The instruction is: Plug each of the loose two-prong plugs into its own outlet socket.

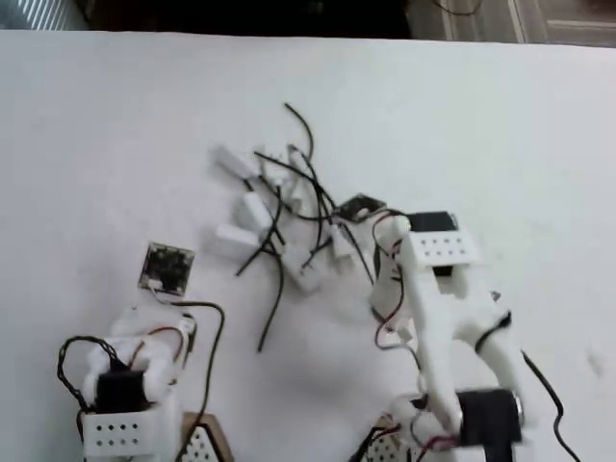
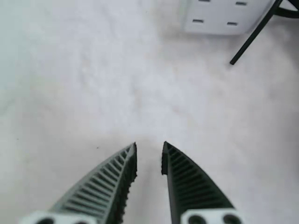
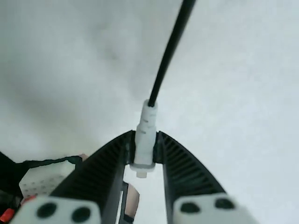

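The white counter (image 1: 115, 125) carries everything. On it the right arm (image 1: 438, 298) is stretched toward the middle, and the left arm (image 1: 120, 395) stays folded near the lower edge of the high view. In the middle lies a heap (image 1: 274, 217) of white outlet blocks and black cords, all tangled together.

The right end effector (image 3: 144, 137) is clamped on one white plug (image 3: 147, 114), and its black cord (image 3: 170, 51) runs away from it over the counter. The left end effector (image 2: 148, 150) has its fingers a little apart with nothing between them. It hangs over bare counter, and one outlet block (image 2: 219, 16) with slots lies well apart from it, beside a black cord (image 2: 254, 35).

I judge that the task is at an early stage. One plug is taken in hand but not yet brought to a socket, and the other plugs wait in the heap.

In the heap I cannot tell whether any plug already sits in a socket, nor count the plugs. The prongs of the held plug are hard to make out between the fingers. In the high view the right end effector itself is hard to distinguish.
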Action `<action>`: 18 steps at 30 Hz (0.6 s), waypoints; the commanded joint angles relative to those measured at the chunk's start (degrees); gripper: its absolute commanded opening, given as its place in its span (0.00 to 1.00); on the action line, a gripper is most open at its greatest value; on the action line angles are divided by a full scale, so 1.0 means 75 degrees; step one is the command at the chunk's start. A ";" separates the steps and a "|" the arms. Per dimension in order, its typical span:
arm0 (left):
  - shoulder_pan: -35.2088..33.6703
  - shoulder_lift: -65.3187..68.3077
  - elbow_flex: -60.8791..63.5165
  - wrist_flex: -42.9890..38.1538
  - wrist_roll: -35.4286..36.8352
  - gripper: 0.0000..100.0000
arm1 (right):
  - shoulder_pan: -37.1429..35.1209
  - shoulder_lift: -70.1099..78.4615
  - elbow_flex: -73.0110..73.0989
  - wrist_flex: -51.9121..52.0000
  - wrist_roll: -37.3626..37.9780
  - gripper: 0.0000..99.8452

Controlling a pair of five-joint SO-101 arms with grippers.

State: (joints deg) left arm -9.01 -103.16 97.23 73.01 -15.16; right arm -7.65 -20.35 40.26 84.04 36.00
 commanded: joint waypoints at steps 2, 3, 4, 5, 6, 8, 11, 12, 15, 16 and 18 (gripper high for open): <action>0.0018 -0.0064 -0.0035 0.0000 -0.0035 0.11 | 0.0041 -0.1940 -0.0762 0.1190 -0.0035 0.02; -0.0006 -0.0064 -0.0059 -0.0023 -0.0047 0.11 | 0.0041 -0.2245 -0.0903 0.1354 -0.0047 0.02; -0.0029 -0.0064 -0.0105 -0.0117 -0.0047 0.11 | 0.0041 -0.2503 -0.0985 0.1436 -0.0047 0.02; -0.0029 -0.0064 -0.0152 -0.0199 -0.0047 0.11 | 0.0041 -0.2725 -0.1043 0.1459 -0.0059 0.02; -0.0029 -0.0064 -0.0164 -0.0316 -0.0047 0.11 | 0.0041 -0.2925 -0.1055 0.1436 -0.0070 0.02; 0.0006 -0.0064 -0.0164 -0.0750 -0.0047 0.11 | 0.0018 -0.3206 -0.1067 0.1354 -0.0234 0.02; 0.0018 -0.0064 -0.0258 -0.1922 0.0000 0.11 | -0.0322 -0.3569 -0.1032 0.1014 -0.0891 0.02; 0.0018 -0.0064 -0.0328 -0.2344 0.0012 0.11 | -0.0545 -0.3698 -0.1032 0.0897 -0.1090 0.02; 0.0053 -0.0064 -0.0516 -0.3294 0.0070 0.11 | -0.1366 -0.4202 -0.1020 0.0557 -0.1805 0.02; 0.0123 -0.0064 -0.0586 -0.3563 0.0258 0.11 | -0.1670 -0.4378 -0.1020 0.0416 -0.2016 0.02; 0.0287 -0.0064 -0.0785 -0.3962 0.0856 0.11 | -0.2221 -0.4624 -0.1020 0.0217 -0.2415 0.02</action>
State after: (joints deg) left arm -8.75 -103.16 95.30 49.19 -13.41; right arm -18.90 -51.74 34.73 88.35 21.85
